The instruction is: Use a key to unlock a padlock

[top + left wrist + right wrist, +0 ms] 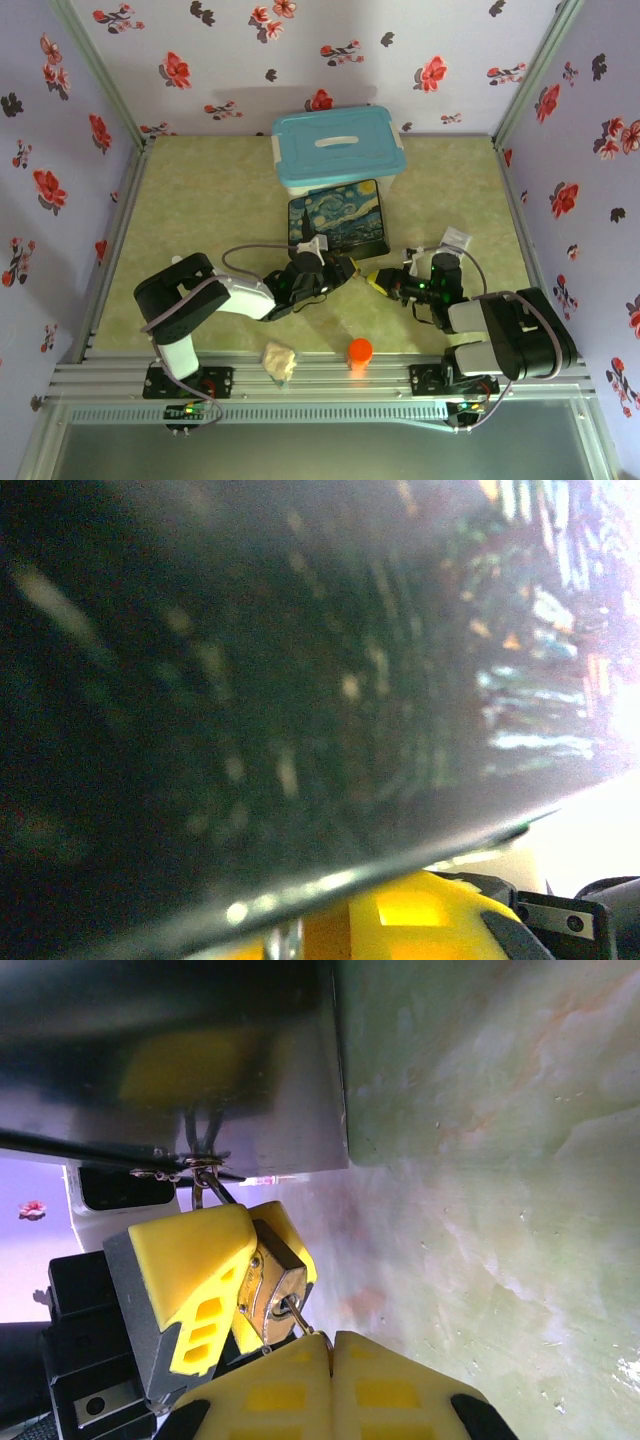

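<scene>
At the painted box's [337, 215] near edge, left gripper [348, 268] pinches padlock [272, 1295]; right gripper [332, 1360] pinches key [297, 1317]; bare table [500, 1210] alongside.

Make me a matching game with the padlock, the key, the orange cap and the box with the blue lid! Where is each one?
Things:
1 padlock
2 key
3 orange cap
4 blue-lidded box

Places:
A at the back, near the wall
B between the left gripper's yellow fingers
C near the table's front edge
D pinched by the right gripper, tip at the padlock

Pairs: 1-B, 2-D, 3-C, 4-A
</scene>
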`<move>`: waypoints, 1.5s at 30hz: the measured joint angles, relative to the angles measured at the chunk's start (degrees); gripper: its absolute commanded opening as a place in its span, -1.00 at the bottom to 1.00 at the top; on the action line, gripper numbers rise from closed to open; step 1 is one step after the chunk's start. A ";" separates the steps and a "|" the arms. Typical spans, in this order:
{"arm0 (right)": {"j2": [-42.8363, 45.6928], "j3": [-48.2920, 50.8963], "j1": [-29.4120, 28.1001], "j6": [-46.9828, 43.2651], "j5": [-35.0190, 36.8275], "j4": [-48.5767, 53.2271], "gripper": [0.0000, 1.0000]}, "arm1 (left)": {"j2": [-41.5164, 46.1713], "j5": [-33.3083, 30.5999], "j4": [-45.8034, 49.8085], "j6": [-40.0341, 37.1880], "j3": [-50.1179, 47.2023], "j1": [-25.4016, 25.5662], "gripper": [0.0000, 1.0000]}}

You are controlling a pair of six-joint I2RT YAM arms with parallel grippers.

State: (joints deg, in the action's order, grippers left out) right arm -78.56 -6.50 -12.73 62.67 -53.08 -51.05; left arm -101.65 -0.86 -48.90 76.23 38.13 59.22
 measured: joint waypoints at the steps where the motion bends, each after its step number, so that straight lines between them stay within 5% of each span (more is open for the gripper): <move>1: -0.22 0.00 0.00 0.35 0.04 -0.42 -1.00 | 0.00 0.00 -0.26 0.07 -0.07 0.00 -1.00; 20: -12.31 2.12 -6.45 12.90 7.17 -23.37 -1.00 | -0.42 -1.68 -1.33 0.28 -0.33 0.04 -1.00; 35: -10.54 2.60 -11.67 18.38 18.10 -22.80 -1.00 | -0.50 -4.04 2.08 0.09 0.94 0.17 -1.00; 45: -1.14 3.21 -13.81 21.27 22.27 -13.31 -1.00 | -0.28 -3.37 3.76 -0.63 2.01 0.33 -0.48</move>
State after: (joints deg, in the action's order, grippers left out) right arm -79.70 -3.29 -26.55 83.94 -30.81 -64.36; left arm -101.93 -4.23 -45.15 75.59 40.14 59.55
